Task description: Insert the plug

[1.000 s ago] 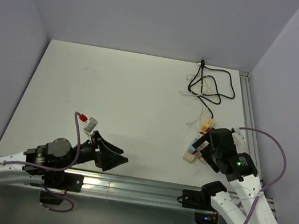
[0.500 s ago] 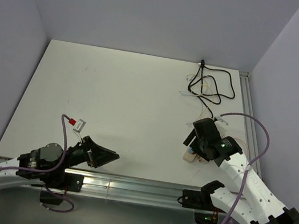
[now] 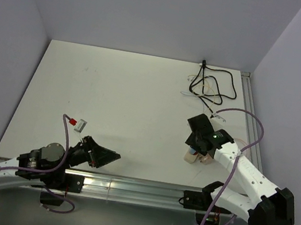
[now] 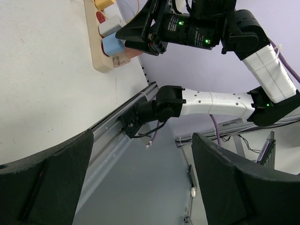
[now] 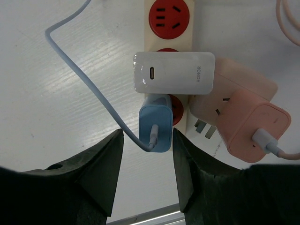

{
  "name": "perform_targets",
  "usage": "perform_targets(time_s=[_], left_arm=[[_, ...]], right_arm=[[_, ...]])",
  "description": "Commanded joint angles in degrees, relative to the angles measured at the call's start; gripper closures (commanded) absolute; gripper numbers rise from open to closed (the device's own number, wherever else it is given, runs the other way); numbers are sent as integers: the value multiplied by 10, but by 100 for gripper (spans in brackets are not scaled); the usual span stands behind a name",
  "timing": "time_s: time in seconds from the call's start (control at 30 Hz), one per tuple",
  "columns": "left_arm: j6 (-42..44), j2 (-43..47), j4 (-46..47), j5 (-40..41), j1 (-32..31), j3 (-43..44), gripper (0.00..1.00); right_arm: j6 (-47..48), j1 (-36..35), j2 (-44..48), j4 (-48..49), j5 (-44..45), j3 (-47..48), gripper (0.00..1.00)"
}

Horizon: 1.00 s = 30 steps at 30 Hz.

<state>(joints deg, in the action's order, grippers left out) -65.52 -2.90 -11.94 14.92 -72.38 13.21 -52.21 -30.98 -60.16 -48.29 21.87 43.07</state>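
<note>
Right wrist: my right gripper [image 5: 146, 134] straddles blue plug [image 5: 155, 123] on pwr strip [image 5: 169, 18], jaws apart, no pinch; plug looks seated, prob. needs pressing home; left gripper [image 4: 140, 138] spread wide.

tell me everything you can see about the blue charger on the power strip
The blue charger is a small light-blue plastic-looking block with rounded edges, standing on the cream power strip over a red socket, just below the white charger and seemingly touching it. A pale cable plugs into its near end and curves up-left across the table. The right gripper straddles it, a gap showing beside one finger. How deeply it is seated cannot be told.
</note>
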Motion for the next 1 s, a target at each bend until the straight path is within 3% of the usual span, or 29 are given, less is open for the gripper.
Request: perform_targets(time_s=[0.0,0.27,0.5,0.57,0.73,0.97], left_arm=[[20,-4,-7,7,-2,31,9],[44,21,-69,29,-2,67,8],[49,72,-113,46,-2,76,7],[50,81,-119,47,-2,77,7],[50,84,-121,40,-2,81,7],[55,82,-98,30,-2,71,7]], right_arm=[[-9,-3,-12,20,33,11,47],[-20,-4,-43,26,32,9,50],[-30,-4,-70,35,47,-9,85],[-36,-4,-87,30,48,-10,99],[-61,-3,-103,2,44,-31,100],[-84,33,-22,27,-44,-112,100]])
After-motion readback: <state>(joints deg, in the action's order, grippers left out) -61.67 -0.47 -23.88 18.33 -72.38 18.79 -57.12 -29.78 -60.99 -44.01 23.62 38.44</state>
